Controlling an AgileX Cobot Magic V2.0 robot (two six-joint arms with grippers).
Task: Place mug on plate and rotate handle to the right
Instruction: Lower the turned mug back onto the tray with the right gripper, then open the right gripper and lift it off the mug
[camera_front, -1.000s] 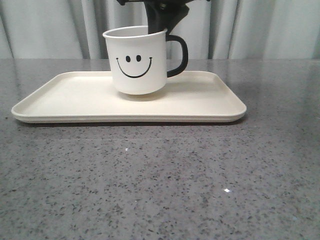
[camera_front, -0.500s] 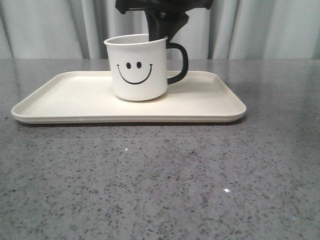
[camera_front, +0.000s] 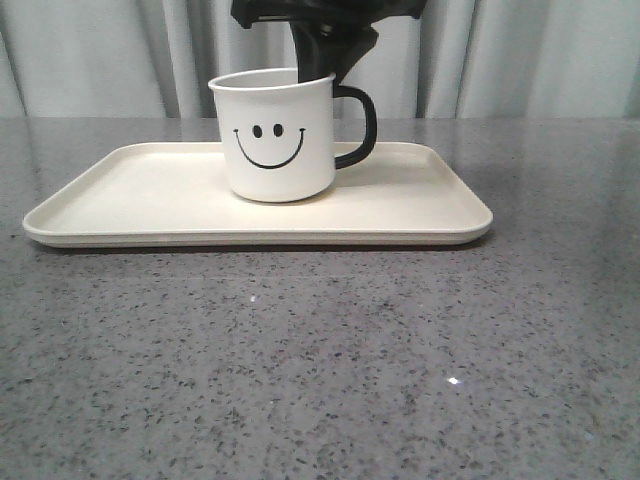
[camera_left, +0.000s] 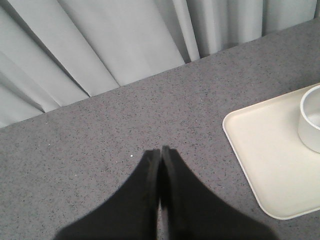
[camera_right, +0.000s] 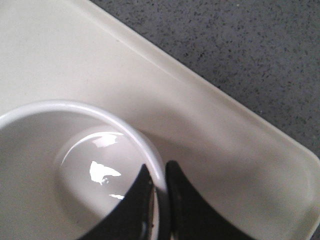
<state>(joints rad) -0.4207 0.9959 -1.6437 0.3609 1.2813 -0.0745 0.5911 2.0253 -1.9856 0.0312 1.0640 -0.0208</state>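
Left gripper (camera_left: 160, 152) level over bare grey tabletop (camera_front: 320, 360), fingers pressed together, holding nothing | mug (camera_front: 272, 135) upright on plate (camera_front: 120, 200), handle (camera_front: 357, 125) at 3 o'clock | right gripper (camera_right: 159, 182) descends from 12 o'clock, fingers pinching mug rim.

The mug (camera_front: 272, 136) stands on the plate (camera_front: 130, 205), handle (camera_front: 358, 126) pointing right.

Right wrist view: mug (camera_right: 75, 165) cut off by frame edge; handle hidden under the fingers (camera_right: 177, 205). Front view: right arm cropped at top edge, its fingers partly behind mug rim. Left wrist view: mug mostly out of frame, far from left fingers (camera_left: 150, 170).
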